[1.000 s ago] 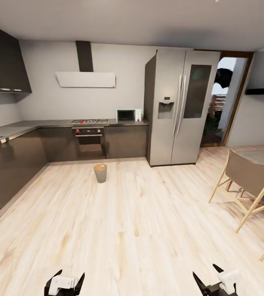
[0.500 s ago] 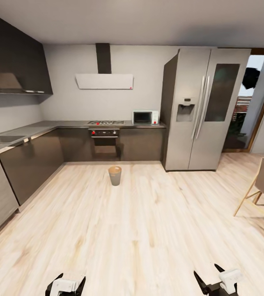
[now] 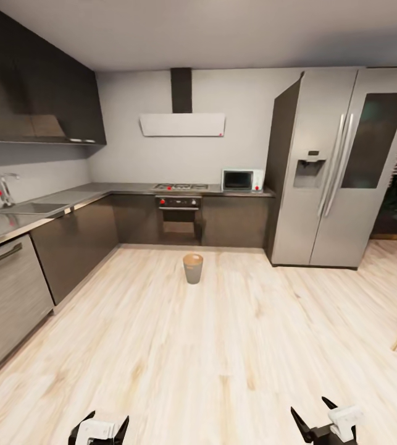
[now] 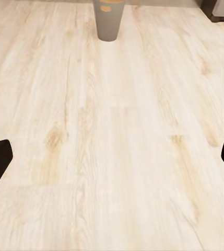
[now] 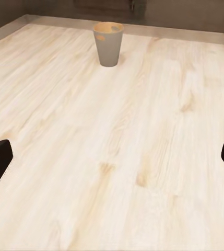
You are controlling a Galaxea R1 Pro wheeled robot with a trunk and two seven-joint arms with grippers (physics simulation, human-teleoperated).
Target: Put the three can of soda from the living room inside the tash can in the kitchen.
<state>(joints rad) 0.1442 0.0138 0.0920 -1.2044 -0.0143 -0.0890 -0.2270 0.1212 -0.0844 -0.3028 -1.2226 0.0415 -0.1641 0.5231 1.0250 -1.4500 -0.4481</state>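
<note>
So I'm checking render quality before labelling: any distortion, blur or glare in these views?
Head view: wide-angle stretch, the fridge leans outward and the cabinets splay; soft, even light, only a faint shadow under the trash can. Left wrist view: the floor is sharp, the bin cut off at the frame edge. Right wrist view: slightly soft, no glare.

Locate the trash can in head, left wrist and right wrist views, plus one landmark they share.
Head view: trash can stands on the pale wood floor at mid-frame, in front of the oven.
Left wrist view: trash can at the top edge, rim cut off by the frame.
Right wrist view: trash can near the top, whole, orange-brown inside visible.
Shared landmark: the pale wood floor around the bin.
</note>
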